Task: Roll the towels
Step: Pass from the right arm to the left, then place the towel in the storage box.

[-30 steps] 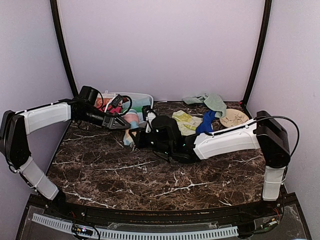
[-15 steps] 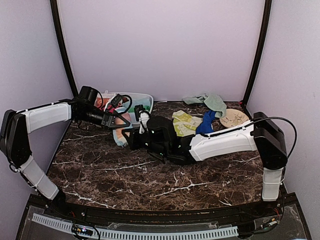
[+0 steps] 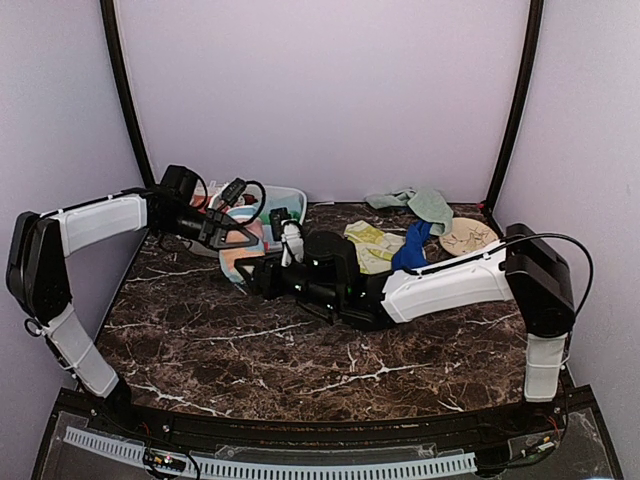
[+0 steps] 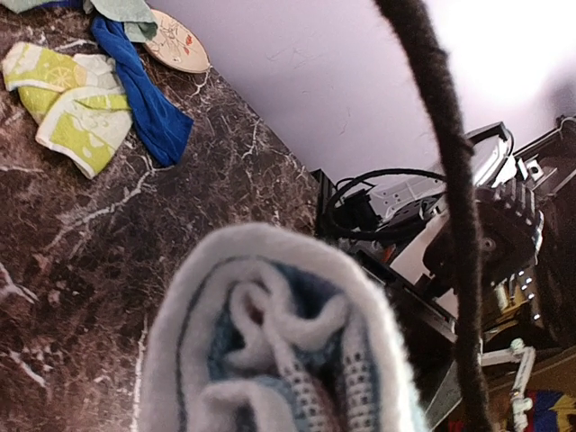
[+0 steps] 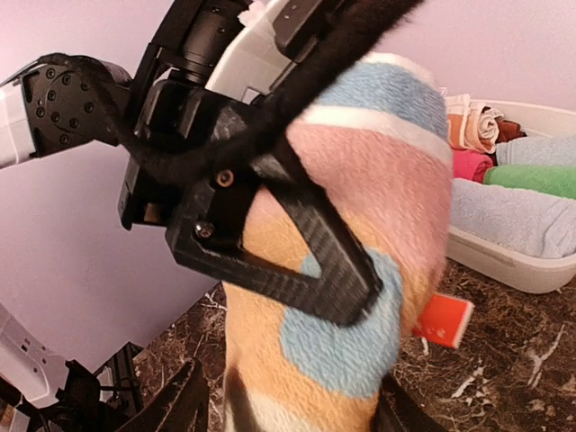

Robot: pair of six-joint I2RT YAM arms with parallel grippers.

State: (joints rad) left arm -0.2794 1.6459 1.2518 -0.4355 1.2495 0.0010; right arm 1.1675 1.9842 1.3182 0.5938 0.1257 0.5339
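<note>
The rolled light-blue fleece towel with pink, orange and cream patches is now pinched tight by the left gripper, whose jaws stood wide open beside it a second ago. The right gripper, closed on the roll until now, is parted about halfway, its fingers clear on either side of the lower end. The roll is raised off the dark marble-patterned table near the back-left corner, just in front of the white oval plastic tub. A hand-over is thus judged made, with stowing beside the rolled towels in the tub likely next. The crumpled yellow-green towel and dark-blue towel are left unrolled towards the back-right corner.
</note>
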